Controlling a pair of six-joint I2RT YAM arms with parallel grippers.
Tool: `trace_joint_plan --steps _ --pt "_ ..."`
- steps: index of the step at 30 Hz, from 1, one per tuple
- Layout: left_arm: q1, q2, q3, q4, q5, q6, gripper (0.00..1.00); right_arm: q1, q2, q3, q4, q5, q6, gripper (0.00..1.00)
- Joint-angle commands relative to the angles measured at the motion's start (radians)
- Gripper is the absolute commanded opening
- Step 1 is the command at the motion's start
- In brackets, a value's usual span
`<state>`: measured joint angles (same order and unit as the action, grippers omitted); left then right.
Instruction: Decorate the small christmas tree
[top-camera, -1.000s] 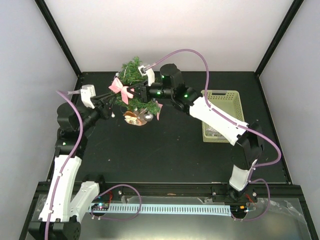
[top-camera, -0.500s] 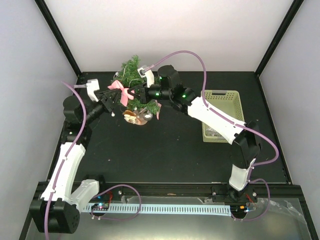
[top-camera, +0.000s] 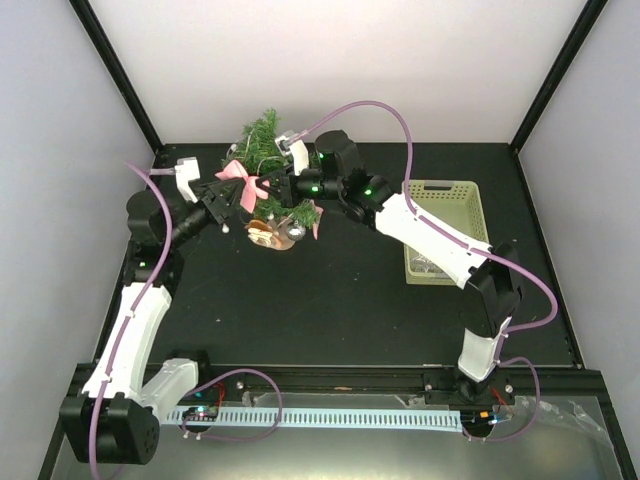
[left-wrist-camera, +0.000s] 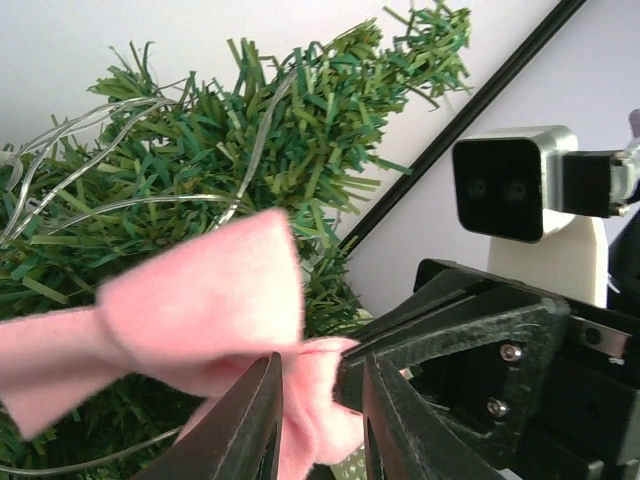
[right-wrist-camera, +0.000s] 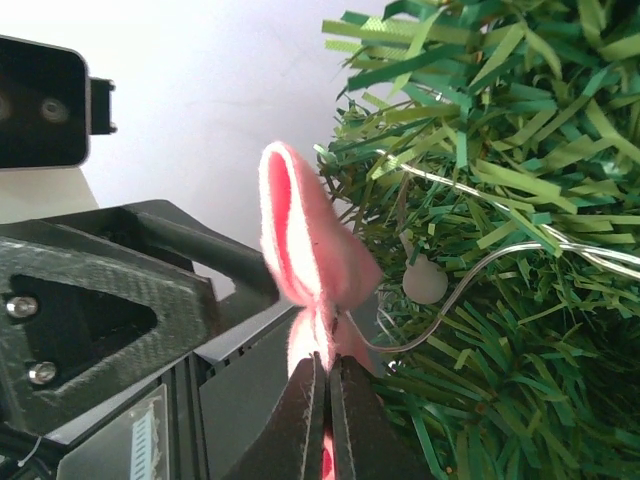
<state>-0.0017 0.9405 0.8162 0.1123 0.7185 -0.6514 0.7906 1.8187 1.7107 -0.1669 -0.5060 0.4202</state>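
**Both arms on the bow at the tree**

On a black worktop (top-camera: 350, 300) walled in white, the small christmas tree (top-camera: 262, 135) stands right against both end effectors: its crown lies beyond them and its light-wood base (top-camera: 275, 236) on their near side.

Since a second ago the left arm has swung in, so the left end effector (top-camera: 228, 195) has come from short of the pink bow (top-camera: 240, 180) to meet it. Over the last half second little visibly shifts.

The left end effector (left-wrist-camera: 320, 440) is closed to a narrow gap, which the bow's (left-wrist-camera: 200, 300) tail fills. The right end effector (right-wrist-camera: 325, 400), facing it from the other side, is pinched fully together on the same felt (right-wrist-camera: 310, 260).

A thin light wire (left-wrist-camera: 250, 130) threads through the needles beside the bow.

From above, both sets of fingers can be seen at the bow. The small ornaments at the base are too small to identify. To the right of the right end effector, the contents of the pale green basket (top-camera: 445, 190) are indistinct.
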Motion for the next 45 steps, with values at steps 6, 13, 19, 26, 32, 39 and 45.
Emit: trace_joint_plan --steps 6,13,19,26,32,39,45 --pt "-0.005 -0.129 0.055 -0.101 -0.102 0.041 0.26 0.005 -0.059 0.03 -0.01 -0.026 -0.004 0.01" --pt "-0.006 -0.149 0.061 -0.092 -0.149 0.044 0.29 0.004 -0.068 0.053 0.007 -0.019 0.036 0.01" --pt "-0.006 -0.132 0.062 -0.087 -0.136 0.043 0.3 0.005 -0.057 0.068 0.016 -0.024 0.046 0.01" --pt "-0.006 -0.106 0.07 -0.056 -0.116 0.048 0.3 0.005 -0.022 0.118 -0.043 0.045 0.043 0.04" --pt "-0.012 -0.047 0.093 -0.048 -0.035 0.046 0.28 0.005 0.018 0.14 -0.079 0.053 0.042 0.06" --pt "-0.047 -0.017 0.103 -0.041 -0.002 0.05 0.26 0.004 0.035 0.142 -0.091 0.054 0.033 0.06" --pt "-0.067 0.0 0.101 -0.045 -0.028 0.078 0.25 0.004 0.039 0.138 -0.101 0.06 0.028 0.07"
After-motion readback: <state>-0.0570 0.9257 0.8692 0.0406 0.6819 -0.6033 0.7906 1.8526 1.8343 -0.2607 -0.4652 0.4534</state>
